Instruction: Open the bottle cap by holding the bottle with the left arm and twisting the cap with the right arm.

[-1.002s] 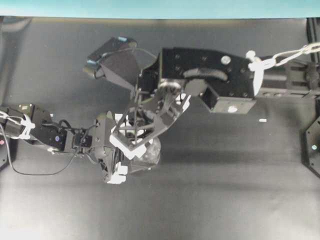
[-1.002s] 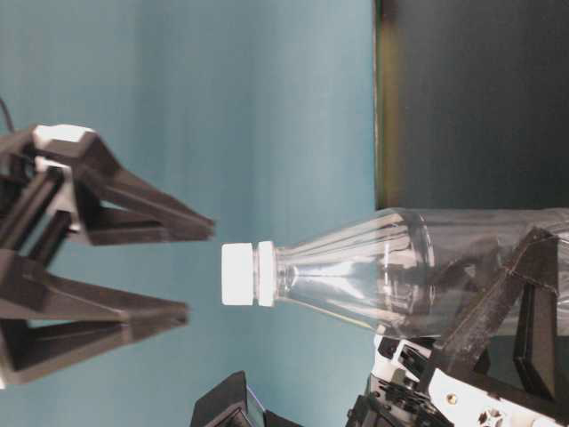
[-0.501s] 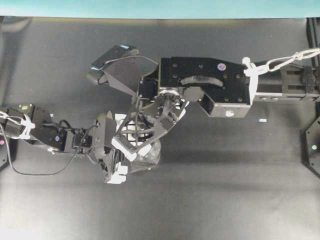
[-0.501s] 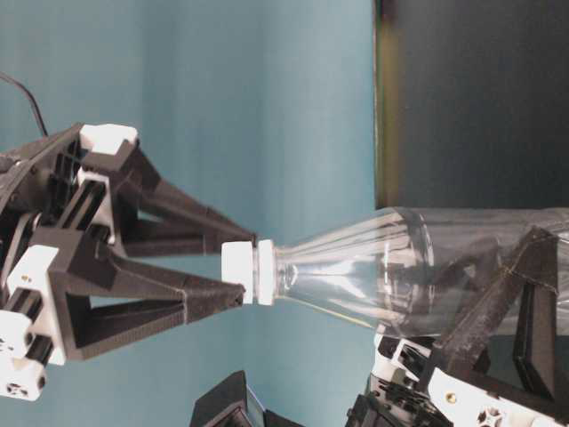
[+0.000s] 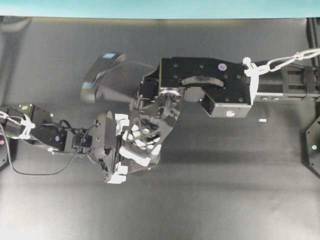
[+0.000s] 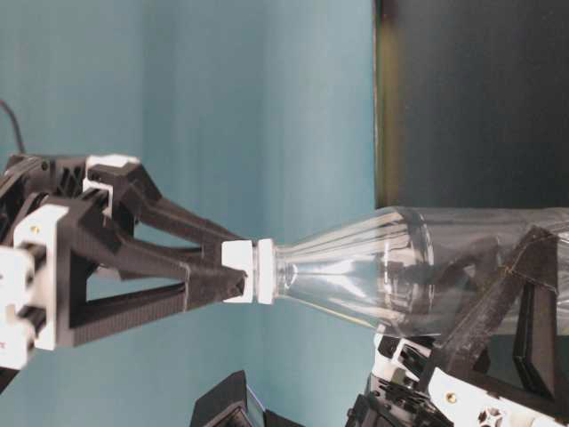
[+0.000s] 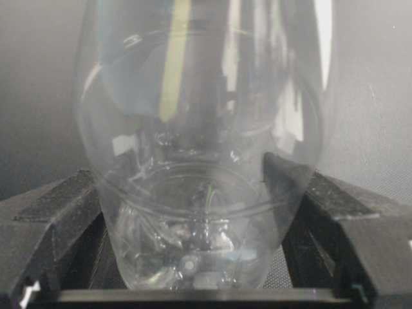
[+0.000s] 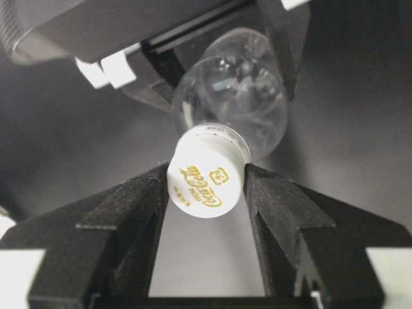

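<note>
Right pincer (image 8: 206, 193) is clamped on the bottle cap (image 8: 207, 172), one finger on each side of it, so I've got the grip I wanted. Left pincer (image 7: 206, 212) is closed around the fat lower body of the bottle (image 6: 391, 267), holding it up off the counter (image 5: 225, 190) with the neck pointing at the right arm (image 5: 210, 87).

What worries me: the fingers only catch the outer end of the cap in the table-level view, so they could slip round it instead of turning it. And the bottle is smooth and round, so if the left grip is soft the whole thing may just spin along with the cap, or the thin plastic could buckle.

Room-wise, the two pincers overlap in the overhead view, so a big wrist roll might knock lattice against the left arm (image 5: 65, 139). Plenty of bare dark counter on every other side, though.
</note>
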You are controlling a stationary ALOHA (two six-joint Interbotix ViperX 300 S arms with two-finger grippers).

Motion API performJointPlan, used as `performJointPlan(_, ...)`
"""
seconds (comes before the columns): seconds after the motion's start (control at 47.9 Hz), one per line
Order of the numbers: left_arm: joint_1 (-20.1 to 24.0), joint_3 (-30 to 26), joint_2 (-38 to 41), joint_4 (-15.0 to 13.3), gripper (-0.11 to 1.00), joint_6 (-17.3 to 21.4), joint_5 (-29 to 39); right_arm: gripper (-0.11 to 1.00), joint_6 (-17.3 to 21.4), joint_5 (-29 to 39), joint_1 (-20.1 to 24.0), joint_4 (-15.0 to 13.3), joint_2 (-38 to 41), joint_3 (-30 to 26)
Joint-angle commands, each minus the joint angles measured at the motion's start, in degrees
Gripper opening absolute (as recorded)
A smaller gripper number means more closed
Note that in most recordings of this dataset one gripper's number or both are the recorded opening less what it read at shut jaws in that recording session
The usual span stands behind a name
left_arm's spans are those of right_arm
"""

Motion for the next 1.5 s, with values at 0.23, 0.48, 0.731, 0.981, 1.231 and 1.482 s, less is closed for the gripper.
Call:
performJointPlan(0.23,-0.4,-0.4,-0.1,0.2,0.81,-0.1,0.1,0.38,-23.3,0.7,0.3,0.1,0.4,-1.3)
performJointPlan(0.48,-0.3,-0.4,-0.1,0.2,0.81,0.1,0.1,0.38,-35.2,1.5,0.7,0.2,0.3,-1.0)
performJointPlan(0.731,-0.3,-0.4,-0.1,0.2,0.81,0.1,0.1,0.38,-47.2,1.5,2.3,0.2,0.3,-0.8)
performJointPlan(0.981,-0.4,-0.4,-0.1,0.2,0.81,0.1,0.1,0.38,-47.6,0.5,2.9,-0.4,0.2,-0.8)
performJointPlan(1.231,-0.4,-0.4,-0.1,0.2,0.81,0.1,0.1,0.38,-47.4,0.5,2.9,-1.2,0.0,-0.4)
performJointPlan(1.482,-0.4,-0.3,-0.1,0.2,0.81,0.2,0.1,0.38,-46.4,0.4,3.0,-1.2,-0.7,1.0)
